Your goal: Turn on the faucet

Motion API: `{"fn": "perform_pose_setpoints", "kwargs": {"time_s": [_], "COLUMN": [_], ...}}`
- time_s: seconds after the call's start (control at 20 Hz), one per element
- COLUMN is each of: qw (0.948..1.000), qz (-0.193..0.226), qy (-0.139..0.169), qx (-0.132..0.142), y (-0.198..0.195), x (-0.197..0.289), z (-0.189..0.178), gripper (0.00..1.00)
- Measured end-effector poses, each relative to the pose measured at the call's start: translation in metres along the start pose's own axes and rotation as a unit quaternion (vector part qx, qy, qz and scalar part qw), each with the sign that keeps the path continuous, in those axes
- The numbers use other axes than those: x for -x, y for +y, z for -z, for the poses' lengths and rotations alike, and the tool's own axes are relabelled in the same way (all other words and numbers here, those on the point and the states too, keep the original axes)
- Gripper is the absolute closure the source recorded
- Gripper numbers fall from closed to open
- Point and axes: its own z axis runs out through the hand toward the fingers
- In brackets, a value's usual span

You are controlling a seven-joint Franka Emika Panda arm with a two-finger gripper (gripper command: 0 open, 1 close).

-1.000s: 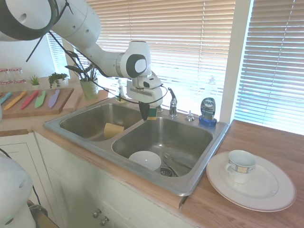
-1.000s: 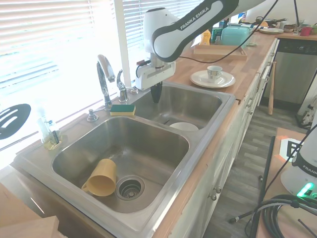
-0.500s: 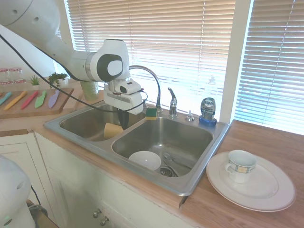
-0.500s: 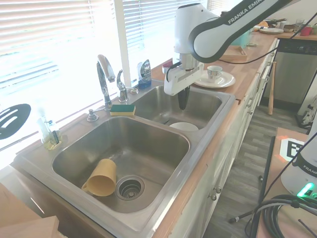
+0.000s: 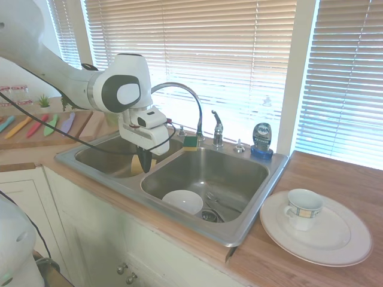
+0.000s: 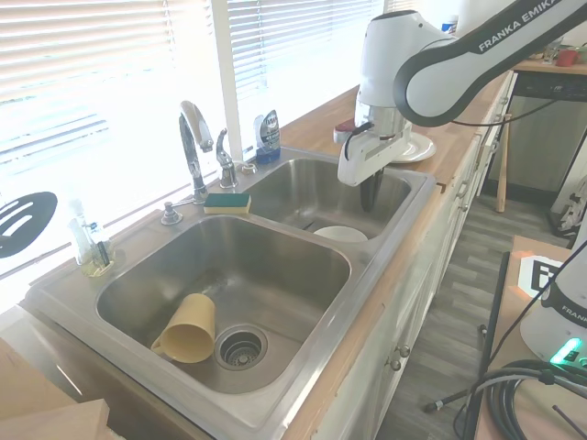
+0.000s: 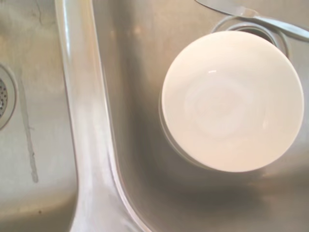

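The faucet (image 5: 194, 101) is a chrome gooseneck behind the sink divider, with its short lever handle (image 5: 217, 127) standing just to the right of it. From the other side the faucet (image 6: 191, 145) and its lever handle (image 6: 225, 158) stand by the window. My gripper (image 5: 144, 162) points down with its dark fingers shut on nothing. It hangs over the front part of the sink near the divider, well away from the handle. In the second exterior view the gripper (image 6: 371, 194) is above the far basin. No water shows at the spout.
A white bowl (image 7: 231, 101) and utensils (image 5: 218, 202) lie in one basin of the steel sink (image 5: 251, 224). A yellow cup (image 6: 188, 328) lies in the other. A green-and-yellow sponge (image 5: 190, 142) and a soap bottle (image 5: 261, 139) sit on the back rim. A plate with a mug (image 5: 303, 209) rests on the counter.
The arm has swung away from the faucet and sponge toward the front edge of the sink, gripper still shut. The faucet's spout, hidden before, now shows in the first exterior view.
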Motion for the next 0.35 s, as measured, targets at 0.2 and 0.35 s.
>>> {"fn": "perform_pose_setpoints", "kwargs": {"time_s": [0.2, 0.35], "qw": [1.0, 1.0], "qz": [-0.002, -0.004], "qy": [-0.001, -0.001], "qx": [0.0, -0.003], "y": [0.0064, 0.0102], "x": [0.0034, 0.005], "z": [-0.0012, 0.0004], "gripper": [0.0, 0.0]}}
